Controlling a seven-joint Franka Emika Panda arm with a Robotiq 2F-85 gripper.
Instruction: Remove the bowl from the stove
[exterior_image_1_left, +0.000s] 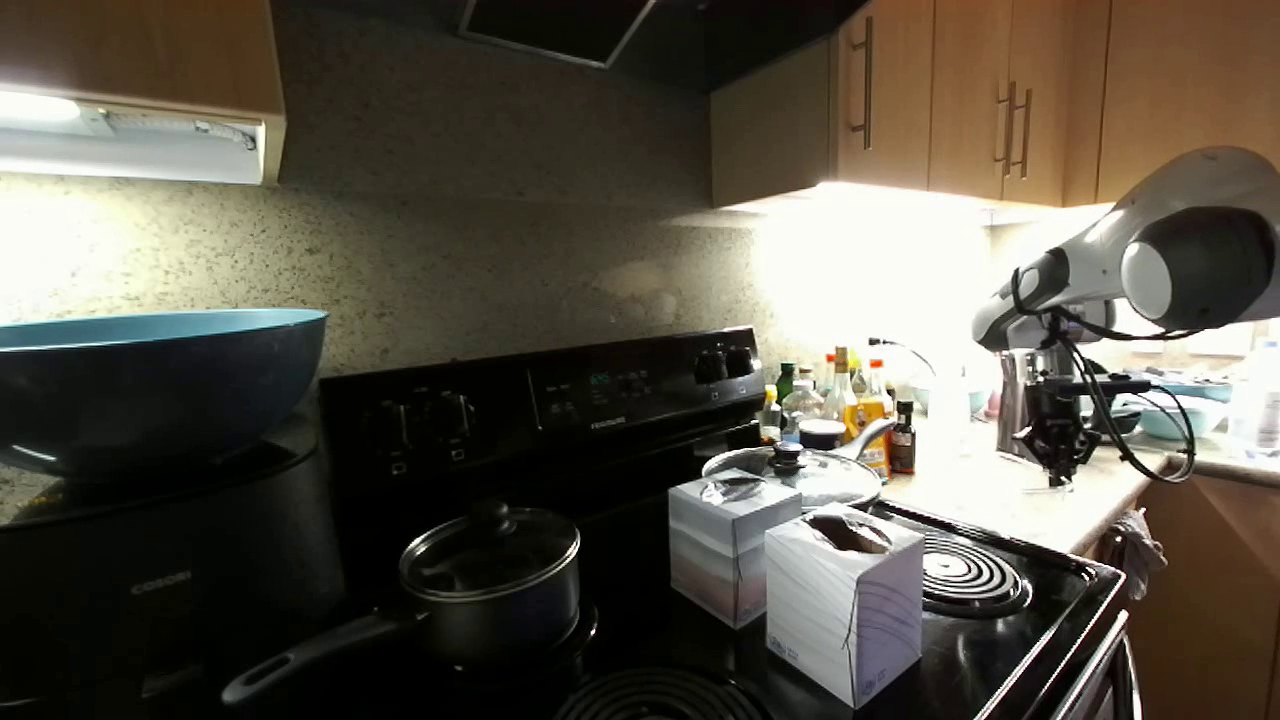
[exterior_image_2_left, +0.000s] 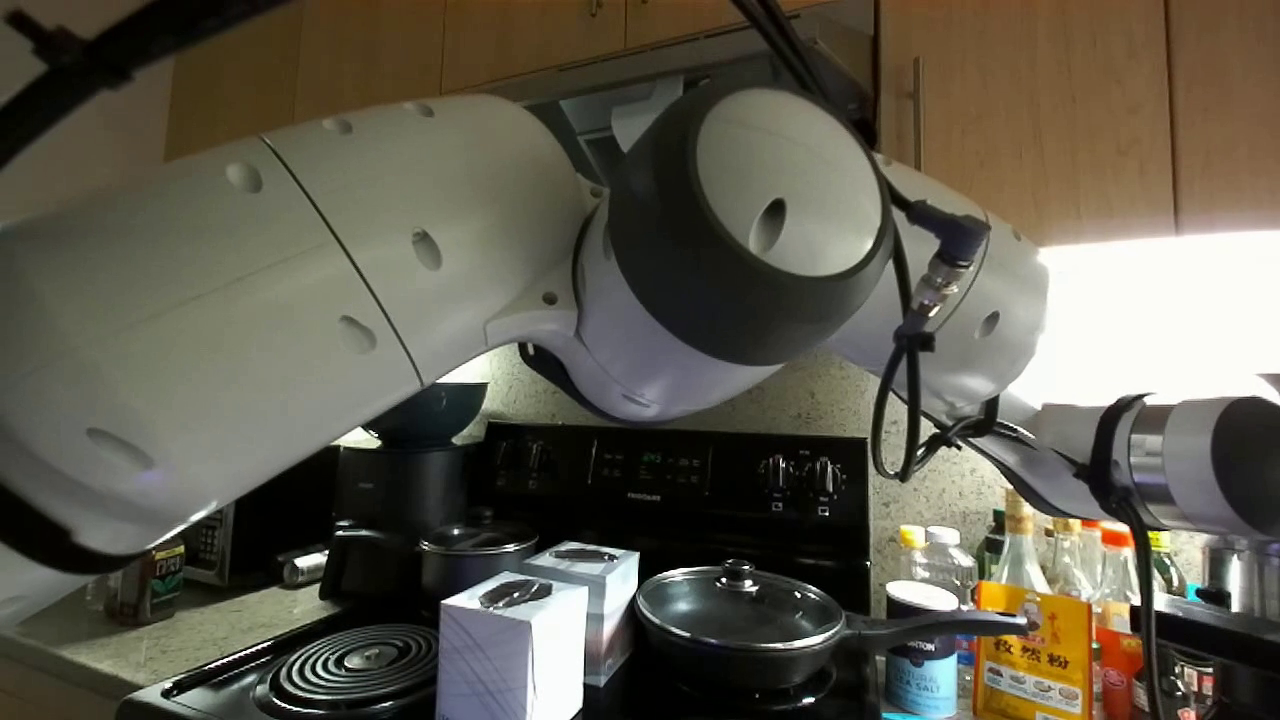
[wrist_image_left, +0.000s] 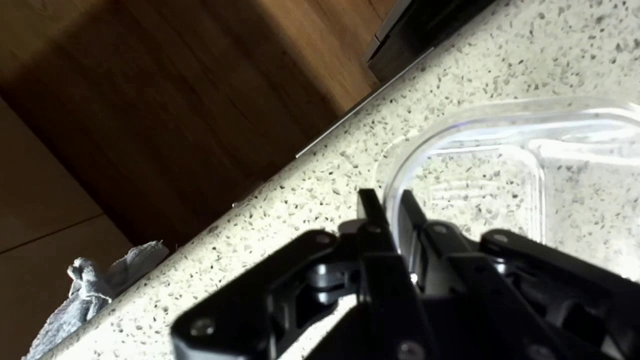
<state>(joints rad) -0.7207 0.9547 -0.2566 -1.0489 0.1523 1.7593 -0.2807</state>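
The bowl (wrist_image_left: 540, 190) is a clear plastic container with a rounded rim, over the speckled counter in the wrist view; its right part is cut off. My gripper (wrist_image_left: 388, 192) is shut on its rim, one finger on each side. In an exterior view my gripper (exterior_image_1_left: 1058, 476) points down low over the counter, right of the stove (exterior_image_1_left: 985, 640); only a faint clear edge of the bowl shows at the fingertips. I cannot tell if the bowl touches the counter. The stove (exterior_image_2_left: 740, 460) also shows in an exterior view, where the fingers are out of view.
Two tissue boxes (exterior_image_1_left: 850, 620), a dark lidded pot (exterior_image_1_left: 490, 600) and a lidded frying pan (exterior_image_2_left: 740, 640) stand on the stove. Bottles (exterior_image_1_left: 850, 400) stand on the counter between stove and arm. The counter edge (wrist_image_left: 320, 145) and a hanging cloth (wrist_image_left: 100, 290) lie near the gripper.
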